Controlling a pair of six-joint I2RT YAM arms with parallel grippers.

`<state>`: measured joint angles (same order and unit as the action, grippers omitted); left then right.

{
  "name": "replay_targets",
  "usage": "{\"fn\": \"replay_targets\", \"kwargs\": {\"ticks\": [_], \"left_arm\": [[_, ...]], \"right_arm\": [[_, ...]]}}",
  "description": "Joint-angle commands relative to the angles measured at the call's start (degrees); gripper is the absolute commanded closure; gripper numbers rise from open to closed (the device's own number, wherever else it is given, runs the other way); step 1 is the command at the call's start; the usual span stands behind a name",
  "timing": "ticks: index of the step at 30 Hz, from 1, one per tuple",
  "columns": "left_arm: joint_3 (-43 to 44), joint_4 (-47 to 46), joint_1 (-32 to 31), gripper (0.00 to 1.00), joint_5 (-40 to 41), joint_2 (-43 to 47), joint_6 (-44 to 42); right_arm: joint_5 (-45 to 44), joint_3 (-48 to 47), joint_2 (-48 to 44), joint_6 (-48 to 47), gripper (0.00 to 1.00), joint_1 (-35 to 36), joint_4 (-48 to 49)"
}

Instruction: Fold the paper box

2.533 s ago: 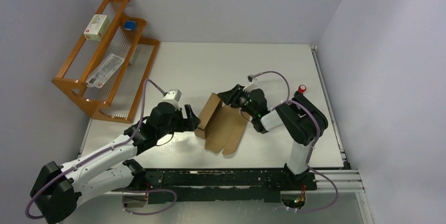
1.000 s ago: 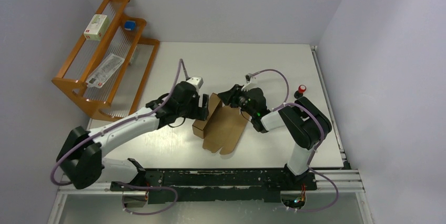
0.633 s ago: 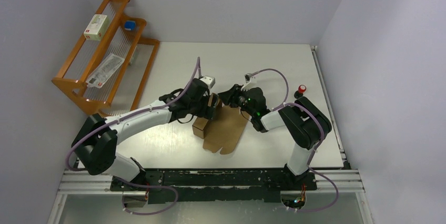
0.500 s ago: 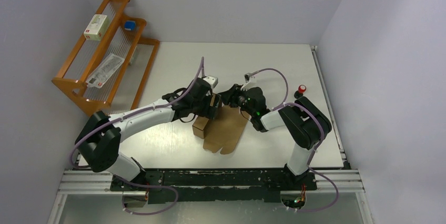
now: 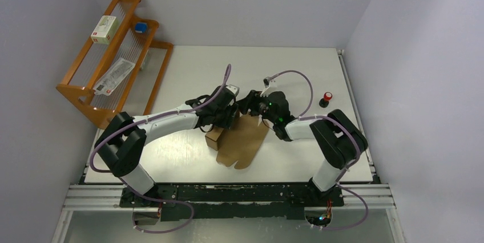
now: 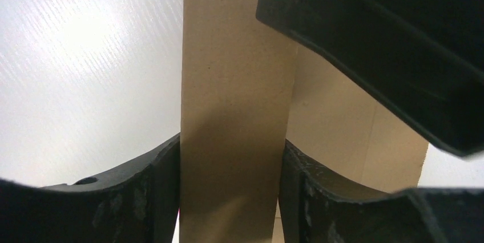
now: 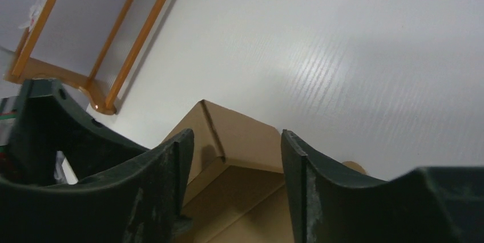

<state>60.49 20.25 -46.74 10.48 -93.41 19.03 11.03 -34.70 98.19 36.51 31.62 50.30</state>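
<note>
Mid-fold: the box lies at the centre of the table, one wall raised. Left jaws clamp that wall across its width; right jaws stand apart beside it, empty. Next, likely, the right folds the adjoining flap inward.

Paper box: plain brown corrugated cardboard, part-folded. Lies mid-table. A narrow section at its left stands up as a small block. The rest lies flat toward the near edge, ending in rounded tabs.
</note>
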Motion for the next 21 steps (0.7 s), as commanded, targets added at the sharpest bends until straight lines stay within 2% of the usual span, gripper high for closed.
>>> {"fn": "replay_targets", "kwargs": {"ticks": [1, 10, 18, 21], "left_arm": [[1.82, -0.38, -0.41, 0.42, 1.31, 1.10, -0.55], [-3.36, -7.54, 3.90, 0.44, -3.58, 4.83, 2.56], [-13.18, -23.26, 14.74, 0.44, -18.72, 6.76, 12.21], [-15.29, -28.12, 16.99, 0.44, -21.65, 6.04, 15.49]], "right_arm": [[0.68, -2.32, -6.55, -3.18, 0.36, 0.40, -9.25], [-10.19, -2.36, -20.75, -8.28, 0.26, -0.98, -31.36], [-14.63, -3.34, -32.63, -13.23, 0.22, -1.19, -45.00], [-15.39, -5.74, -34.55, -14.25, 0.21, -1.24, -49.57]]}}
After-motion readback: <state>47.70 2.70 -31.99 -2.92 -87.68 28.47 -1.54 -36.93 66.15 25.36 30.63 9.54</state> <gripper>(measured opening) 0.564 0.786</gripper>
